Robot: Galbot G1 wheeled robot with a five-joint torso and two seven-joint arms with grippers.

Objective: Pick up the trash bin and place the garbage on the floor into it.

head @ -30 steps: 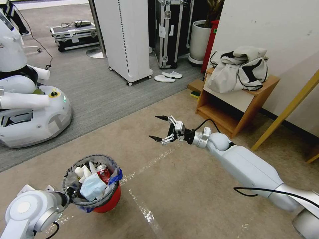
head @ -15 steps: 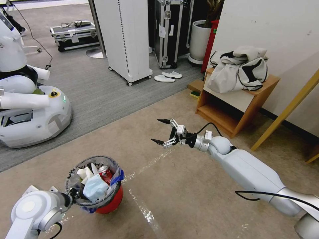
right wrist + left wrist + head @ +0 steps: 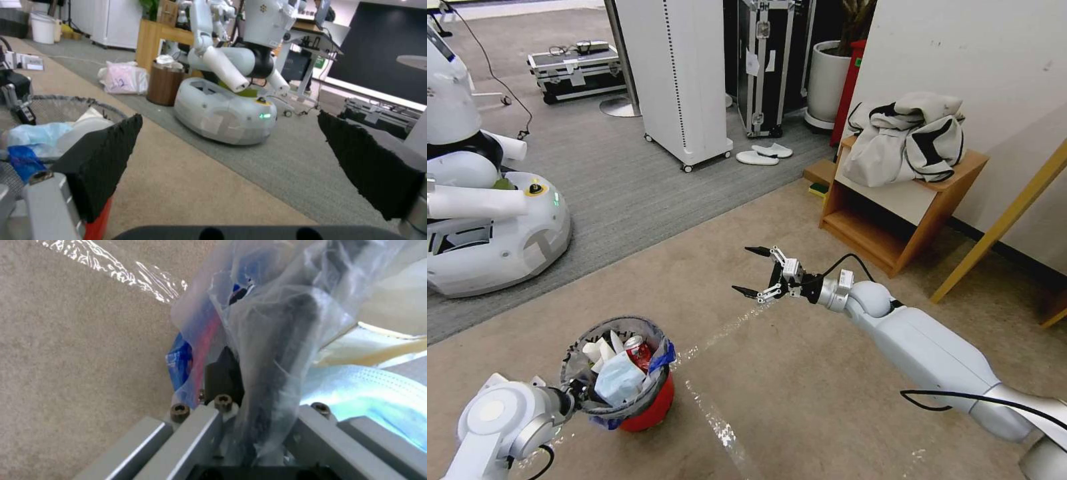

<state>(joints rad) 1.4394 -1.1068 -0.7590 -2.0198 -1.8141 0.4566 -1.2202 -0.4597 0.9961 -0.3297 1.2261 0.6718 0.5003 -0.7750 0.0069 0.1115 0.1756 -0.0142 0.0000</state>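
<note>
Plastic, light and stiff, the small round red trash bin (image 3: 650, 408) hangs by its bag-lined rim from the clenched left end effector (image 3: 575, 392); right end effector (image 3: 754, 272) released.

The right claw (image 3: 231, 156) stands wide apart, its two black padded fingers (image 3: 104, 163) framing beige carpet (image 3: 186, 186) with nothing between them. Beside the finger at one edge sits the trash bin (image 3: 95, 221) (a sliver of its red wall shows under the pad), its mesh-like rim (image 3: 75, 101) ringing a light-blue cloth (image 3: 31, 136) and white crumpled papers (image 3: 84, 121). Farther off on grey carpet (image 3: 293, 166) a white robot (image 3: 227, 100) stands, near a brown cylindrical bin (image 3: 164, 83) and a pink-white bag (image 3: 124, 78).
</note>
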